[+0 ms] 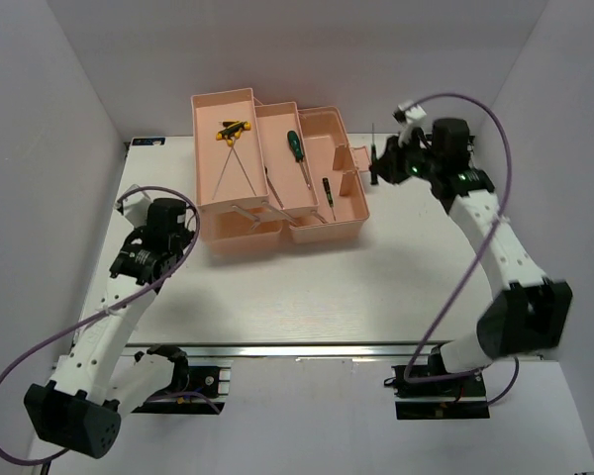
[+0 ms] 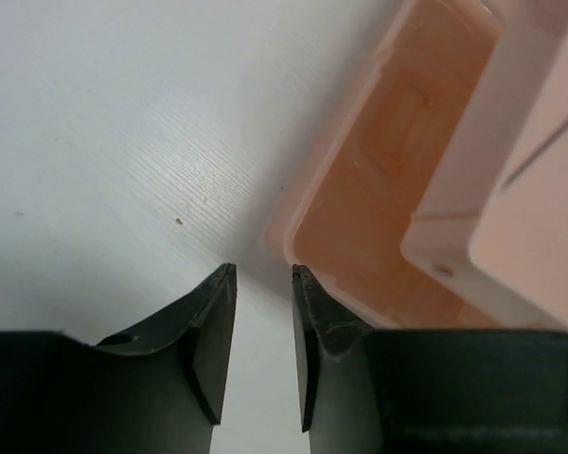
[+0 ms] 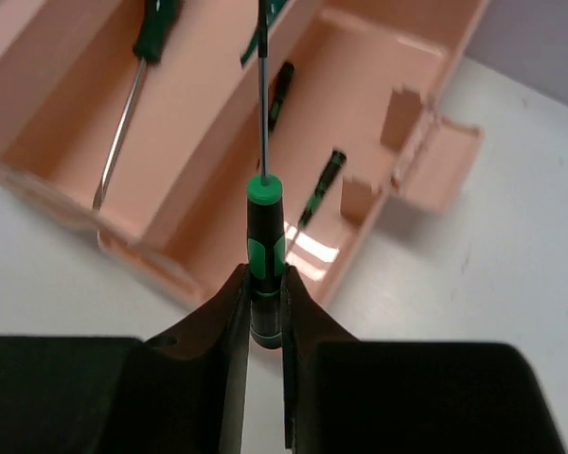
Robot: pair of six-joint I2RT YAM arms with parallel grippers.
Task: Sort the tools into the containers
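Right gripper [image 3: 265, 284] clamped on small green-and-black screwdriver [image 3: 264, 213], shaft pointing toward the back wall. Left gripper [image 2: 264, 274] slightly spread, empty, beside toolbox corner.

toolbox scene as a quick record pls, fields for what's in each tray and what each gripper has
toolbox: salmon-pink, open, trays fanned out
left tray: yellow-handled rods
middle tray: large green screwdriver
right compartment: small screwdriver
right gripper: shut on the held screwdriver, by the handle, beside the box's right end
left gripper: open, empty, at the box's near-left corner
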